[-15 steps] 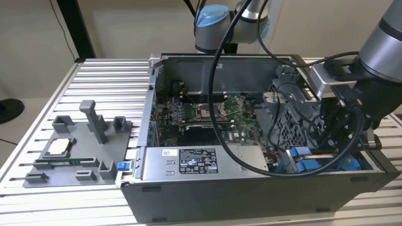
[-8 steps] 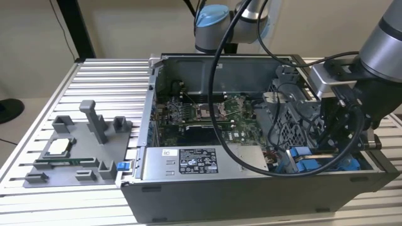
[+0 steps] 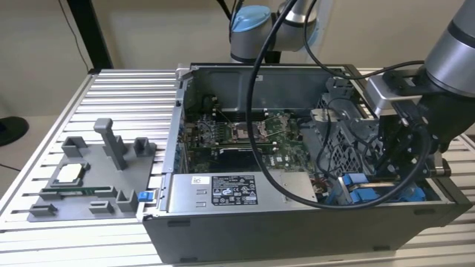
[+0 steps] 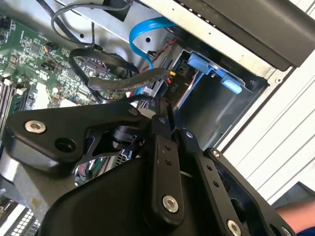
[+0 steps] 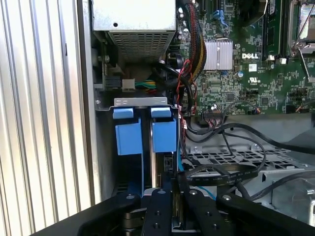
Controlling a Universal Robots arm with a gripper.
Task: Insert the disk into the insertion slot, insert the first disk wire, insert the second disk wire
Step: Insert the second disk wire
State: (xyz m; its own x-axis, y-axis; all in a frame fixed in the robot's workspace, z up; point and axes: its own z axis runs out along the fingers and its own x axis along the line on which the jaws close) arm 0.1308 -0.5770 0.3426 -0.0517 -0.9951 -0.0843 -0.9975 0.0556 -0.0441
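Note:
My gripper [image 4: 167, 110] [image 5: 173, 184] is down in the case corner over the insertion slot [image 5: 142, 102] [image 4: 206, 113], a grey metal bay with blue clips [image 5: 123, 113] [image 4: 231, 83]. The black fingers [image 5: 160, 206] are shut on the plug [image 4: 165, 88] of a flat black disk wire [image 5: 221, 172] [image 4: 123, 81]. The wire loops away over the perforated cage. A thin silver edge [image 5: 153, 164] stands between two blue panels [image 5: 164, 135] in the bay. I cannot tell whether it is the disk, whose face is hidden. In the exterior view the arm's wrist [image 3: 415, 139] covers the fingers above the blue parts [image 3: 364, 194].
The open case holds the motherboard [image 3: 237, 139], a labelled power-supply box [image 3: 230, 192] and the perforated cage [image 5: 231, 157] [image 3: 349, 133]. A light blue cable [image 4: 147, 27] and red and black wire bundles [image 5: 189, 64] crowd the bay. A grey fixture tray [image 3: 89, 178] sits on the ribbed table [image 3: 126, 94].

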